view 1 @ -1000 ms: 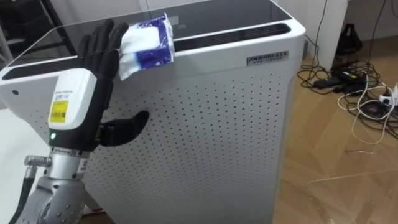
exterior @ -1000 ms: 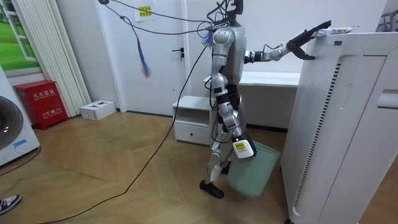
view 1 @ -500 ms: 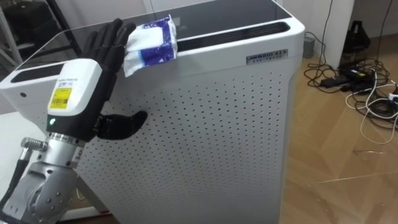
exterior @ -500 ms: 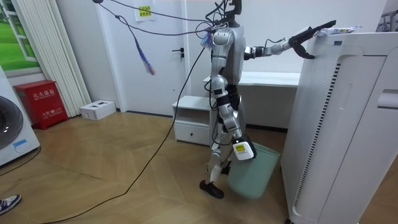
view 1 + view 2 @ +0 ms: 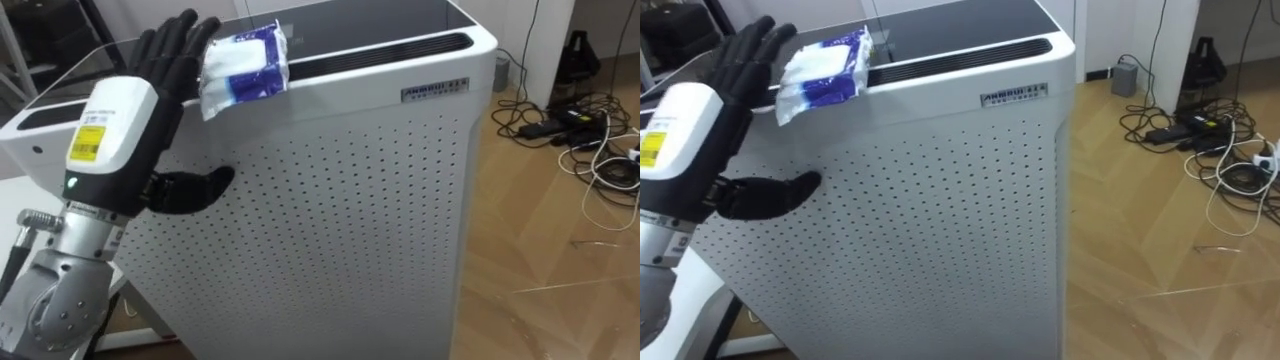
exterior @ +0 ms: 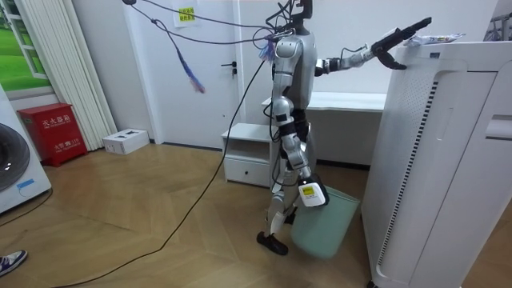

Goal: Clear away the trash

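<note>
The left hand (image 5: 120, 120) is held raised closest to the camera, back outward, its fingers (image 5: 172, 42) stretched straight and slightly fanned, with the thumb spread out below them against the perforated front of a white appliance (image 5: 330, 220); nothing is gripped. Just to the right of the fingers, a white-and-blue wipes packet (image 5: 243, 62) is seen lying flat on the front edge of the appliance's top. Its long axis is set running away from the fingertips and slightly back from the edge, one short end turned toward the hand and the other pointing off to the hand's right. Whether the fingertips touch the packet cannot be told. Farther off, well to the right of the hand, a tangle of cables (image 5: 590, 160) is spread on the wooden floor. In the room view the right hand (image 6: 311, 193) is hung low beside a green bin (image 6: 328, 228); its fingers cannot be made out.
</note>
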